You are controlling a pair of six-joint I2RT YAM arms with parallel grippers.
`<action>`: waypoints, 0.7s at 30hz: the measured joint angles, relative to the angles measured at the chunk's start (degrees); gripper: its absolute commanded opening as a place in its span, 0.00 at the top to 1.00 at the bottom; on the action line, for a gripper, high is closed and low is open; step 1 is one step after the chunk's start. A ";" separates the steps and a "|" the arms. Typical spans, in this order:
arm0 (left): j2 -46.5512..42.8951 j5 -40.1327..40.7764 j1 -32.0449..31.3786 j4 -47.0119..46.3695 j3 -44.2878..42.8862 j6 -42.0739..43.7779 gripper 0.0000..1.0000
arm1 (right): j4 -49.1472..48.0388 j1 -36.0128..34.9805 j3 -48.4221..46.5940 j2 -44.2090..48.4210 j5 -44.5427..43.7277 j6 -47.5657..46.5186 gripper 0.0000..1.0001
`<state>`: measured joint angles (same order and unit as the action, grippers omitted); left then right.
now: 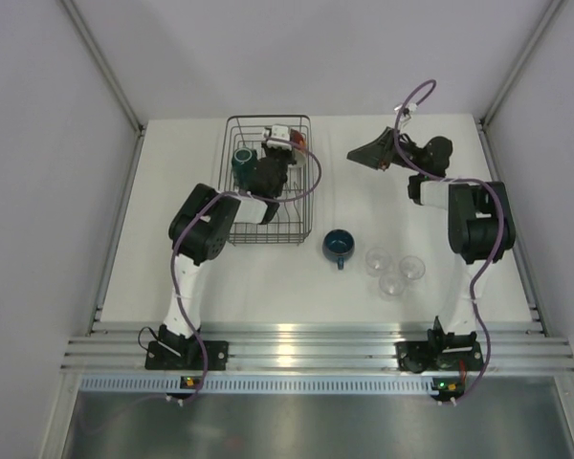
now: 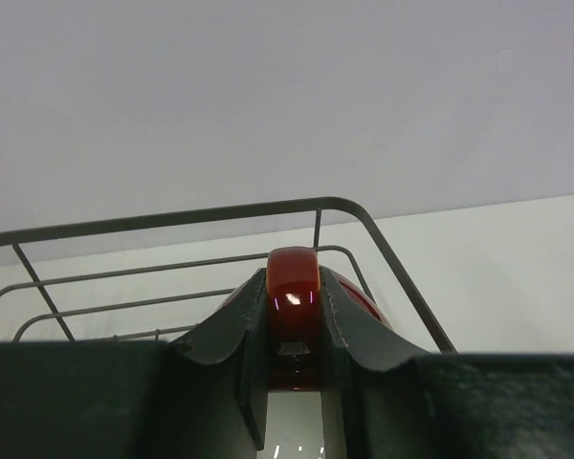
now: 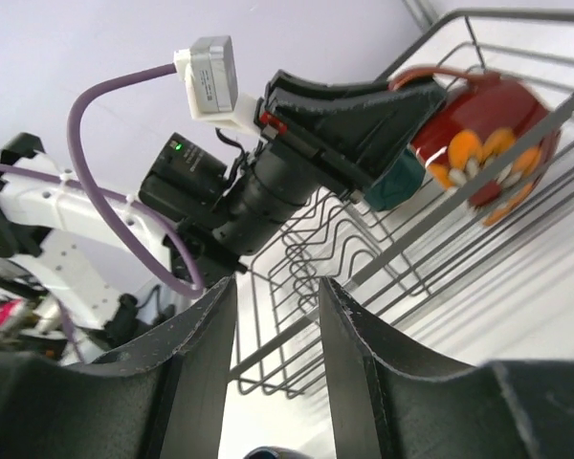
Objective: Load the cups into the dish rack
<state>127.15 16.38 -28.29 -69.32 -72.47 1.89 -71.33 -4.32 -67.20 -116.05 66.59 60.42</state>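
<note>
- We are sitting partway through the loading; the teal mug (image 1: 242, 161) is resting inside the dish rack (image 1: 268, 118); the red patterned cup (image 3: 488, 134) is sitting within its far end, not yet released
- The left gripper (image 2: 293, 295) is clamping that cup's red handle; the right gripper (image 3: 273, 296) is hovering to the right, fingers apart, carrying nothing
- The dark-blue cup (image 1: 338, 246) and three clear glasses (image 1: 392, 284) are waiting on the table, right of the rack

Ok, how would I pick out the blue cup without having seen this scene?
Find the wire rack on the table's left half. Just past its near right corner, on bare table, stands a small dark-blue cup, handle toward the near edge. The three glasses to its right are clear and handleless; it alone is opaque.
</note>
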 measured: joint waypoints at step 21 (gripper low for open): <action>4.66 1.62 -0.87 -8.90 -0.39 9.84 1.00 | -2.36 0.81 -2.27 -7.41 3.06 16.79 0.62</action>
<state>131.81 18.00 -29.17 -78.22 -72.86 11.73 -73.69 -3.51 -69.47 -123.46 69.65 77.21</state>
